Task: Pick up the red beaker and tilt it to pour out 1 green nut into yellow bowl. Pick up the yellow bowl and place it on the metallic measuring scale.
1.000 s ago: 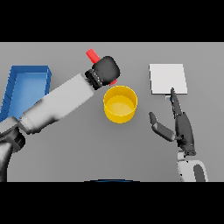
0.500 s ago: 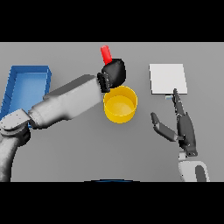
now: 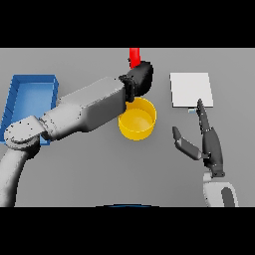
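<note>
Right now the left hand [image 3: 140,78] is wrapped around the red beaker [image 3: 134,57], holding it in the air just behind the far rim of the yellow bowl [image 3: 137,118]. Only the beaker's upper part shows above the hand, and it is tipped well over towards the bowl. So the pick-up seems done, and the pour looks to be in hand or about to start. No green nut can be made out, either in the beaker or on the bowl's floor, so whether the pour has happened cannot be told. The bowl stands on the grey tabletop [image 3: 89,169], well apart from the metallic measuring scale [image 3: 191,89], which lies flat to the right. Lifting the bowl and setting it on the scale is still left to do. The right hand [image 3: 209,144] waits near the scale's front edge, fingers straight and thumb spread, holding nothing. A blue tray [image 3: 31,89] sits at the far left. No brand, label or writing can be read anywhere.
</note>
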Controlling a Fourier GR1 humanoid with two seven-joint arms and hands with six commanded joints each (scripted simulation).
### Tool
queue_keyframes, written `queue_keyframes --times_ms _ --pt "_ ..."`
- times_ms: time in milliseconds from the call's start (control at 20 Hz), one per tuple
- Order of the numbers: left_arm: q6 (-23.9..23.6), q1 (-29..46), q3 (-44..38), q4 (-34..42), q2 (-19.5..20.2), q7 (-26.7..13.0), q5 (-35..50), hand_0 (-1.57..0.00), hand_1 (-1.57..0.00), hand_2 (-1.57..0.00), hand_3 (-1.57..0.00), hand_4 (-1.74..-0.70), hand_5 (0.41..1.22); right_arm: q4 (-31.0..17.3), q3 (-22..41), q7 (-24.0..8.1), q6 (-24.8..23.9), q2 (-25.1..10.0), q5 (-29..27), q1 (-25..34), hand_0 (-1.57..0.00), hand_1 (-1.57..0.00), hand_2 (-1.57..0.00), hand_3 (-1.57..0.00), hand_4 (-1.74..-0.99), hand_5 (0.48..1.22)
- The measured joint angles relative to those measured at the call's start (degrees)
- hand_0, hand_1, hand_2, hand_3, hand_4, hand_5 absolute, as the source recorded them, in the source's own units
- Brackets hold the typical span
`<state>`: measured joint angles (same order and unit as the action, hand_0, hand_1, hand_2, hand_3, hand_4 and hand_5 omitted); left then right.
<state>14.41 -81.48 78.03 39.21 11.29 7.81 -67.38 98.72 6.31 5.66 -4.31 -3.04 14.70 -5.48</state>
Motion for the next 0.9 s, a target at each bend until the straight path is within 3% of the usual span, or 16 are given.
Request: queue_keyframes --times_ms 200,300,450,600,700,750,900 --pt "-1.69 -7.11 -0.01 -4.12 1.87 0.68 0.43 -1.57 -1.57 -1.57 -1.57 -1.73 1.221 -0.62 0.30 1.06 0.84 0.16 -0.58 -0.47 0.00 0.00 0.00 0.00 -1.154 0.654" --pt "-2.65 -10.16 -2.39 -6.53 3.35 0.94 2.92 -1.57 -1.57 -1.57 -1.18 -1.73 1.221 -0.78 1.04 1.44 0.43 0.36 0.72 -0.41 0.00 0.00 0.00 0.00 -1.160 0.660" --pt "-4.31 -14.80 -7.41 -12.69 6.17 -1.22 7.50 -1.57 -1.57 -1.57 -1.37 -1.73 1.221 -0.49 1.18 1.67 0.64 0.34 0.56 -0.12 0.00 0.00 0.00 0.00 -1.160 0.661" --pt "-5.86 -17.42 -17.68 -19.88 8.95 -3.42 18.05 -1.57 -1.57 -1.57 -1.47 -1.73 1.221 -0.99 1.16 1.39 0.49 0.45 0.61 0.17 0.00 0.00 0.00 0.00 -1.146 0.641" --pt "-6.15 -17.41 -25.91 -24.02 11.20 -7.31 27.09 -1.57 -1.57 -1.57 -1.42 -1.74 1.221 -1.46 1.10 0.03 -0.93 0.13 2.46 1.51 0.00 0.00 0.00 0.00 -1.144 0.633" --pt "-6.65 -16.57 -29.07 -25.36 12.80 -7.64 31.18 -1.57 -1.57 -1.57 -1.40 -1.74 1.221 -1.36 1.52 0.85 -1.11 0.08 3.16 1.19 0.00 0.00 0.00 0.00 -1.142 0.630" --pt "-10.03 -14.21 -36.73 -29.98 17.16 -10.10 41.37 -1.57 -1.57 -1.57 -1.46 -1.74 1.221 -1.95 0.88 1.85 0.65 0.48 -0.10 1.93 0.00 0.00 0.00 0.00 -1.093 0.623"
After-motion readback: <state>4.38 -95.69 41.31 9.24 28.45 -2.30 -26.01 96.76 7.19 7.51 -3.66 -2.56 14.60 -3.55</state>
